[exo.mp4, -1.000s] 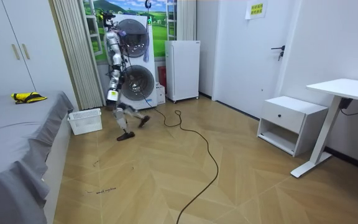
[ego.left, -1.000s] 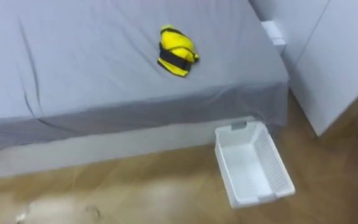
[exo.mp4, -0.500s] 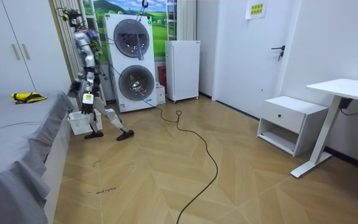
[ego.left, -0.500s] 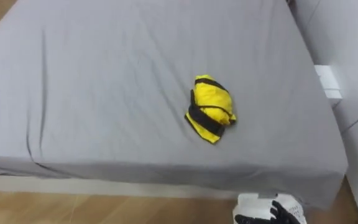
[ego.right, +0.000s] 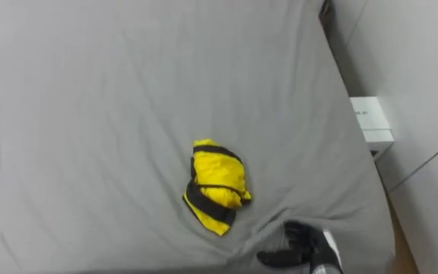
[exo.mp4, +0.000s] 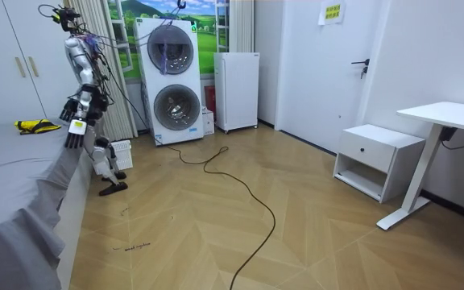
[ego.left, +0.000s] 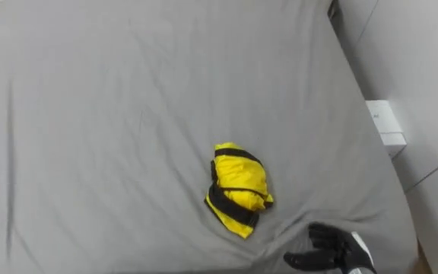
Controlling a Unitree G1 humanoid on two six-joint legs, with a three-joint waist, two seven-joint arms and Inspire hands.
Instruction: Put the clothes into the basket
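Note:
A crumpled yellow and black garment (ego.left: 238, 199) lies on the grey bed (ego.left: 112, 114), near its front edge. My right hand (ego.left: 333, 251) hovers low over the sheet, a little to the right of and below the garment and apart from it, fingers relaxed and open, holding nothing. The garment (ego.right: 215, 194) and that hand (ego.right: 299, 250) stand the same way in the right eye view. In the room view I stand against the bed's end. The white slatted basket (exo.mp4: 122, 153) sits on the floor behind my legs. My left hand (exo.mp4: 74, 133) hangs by the bed's corner.
A white block (ego.left: 386, 125) sits between the bed's right side and the white wall (ego.left: 424, 68). In the room view a curtain (exo.mp4: 103, 64) and stacked washing machines (exo.mp4: 167, 72) stand close behind me. A dark cable (exo.mp4: 240, 185) trails across the wooden floor.
I have walked from the washing machines to the bed. The eye view now looks down on the sheet, the basket has left it, and my right hand has come in nearer the garment.

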